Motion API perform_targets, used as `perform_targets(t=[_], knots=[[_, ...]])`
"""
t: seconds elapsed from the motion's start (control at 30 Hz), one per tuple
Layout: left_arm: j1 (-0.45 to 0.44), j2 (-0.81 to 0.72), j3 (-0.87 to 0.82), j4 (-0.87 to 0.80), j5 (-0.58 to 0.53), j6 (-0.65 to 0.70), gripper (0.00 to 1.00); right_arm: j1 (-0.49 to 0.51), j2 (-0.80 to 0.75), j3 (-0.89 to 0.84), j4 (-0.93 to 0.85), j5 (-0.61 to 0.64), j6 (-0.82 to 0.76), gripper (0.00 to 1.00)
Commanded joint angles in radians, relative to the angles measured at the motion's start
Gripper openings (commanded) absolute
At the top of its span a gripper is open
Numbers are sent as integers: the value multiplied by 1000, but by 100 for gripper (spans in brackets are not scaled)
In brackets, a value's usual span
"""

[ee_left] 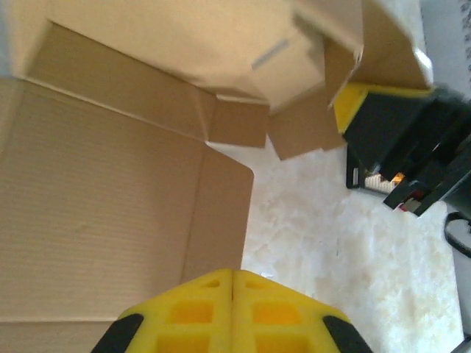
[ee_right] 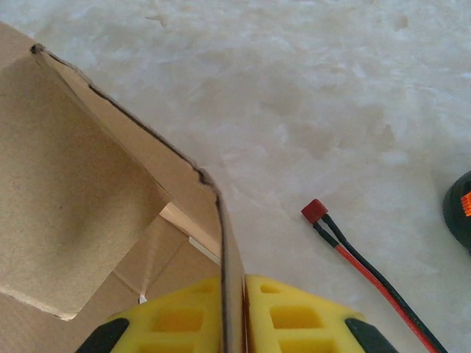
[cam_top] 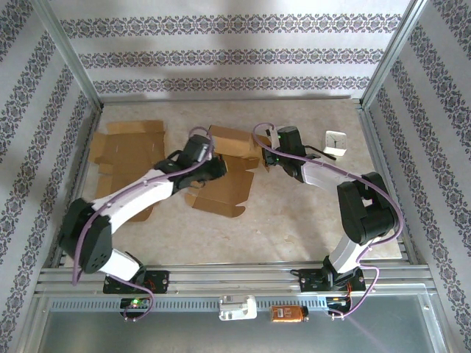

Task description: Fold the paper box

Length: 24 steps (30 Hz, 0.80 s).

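Note:
The brown paper box [cam_top: 229, 185] lies half raised at mid-table, its flat panel spread toward the near side and its far walls standing up. My left gripper [cam_top: 213, 168] is at the box's left side. In the left wrist view its yellow fingers [ee_left: 221, 294] press together with nothing between them, above the edge of a box panel [ee_left: 96, 220]. My right gripper [cam_top: 267, 156] is at the box's right end. In the right wrist view it [ee_right: 235, 287] is shut on the thin edge of an upright cardboard wall [ee_right: 73, 184].
A second flat cardboard blank [cam_top: 125, 151] lies at the left rear. A small white object [cam_top: 336, 141] stands at the right rear. A red and black cable [ee_right: 346, 243] lies on the table to the right of the held wall. A white block [cam_top: 237, 307] and an orange one [cam_top: 288, 314] sit on the front rail.

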Motion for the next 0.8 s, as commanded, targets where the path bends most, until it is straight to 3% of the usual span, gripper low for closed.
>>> perform_targets(t=[0.0,0.17,0.37,0.77], knots=[[-36,127,34,93,11,-7,0,12,-21,-9,16,2,-1,15],[-48,322,80,159,74,-5,0,11,-27,-7,7,-11,4,16],[-51,443,84,234,128,-28,0,11,-38,-4,-2,-20,33,16],[-51,537,93,283,151,-47,0,17,-26,73,-132,-64,439,20]])
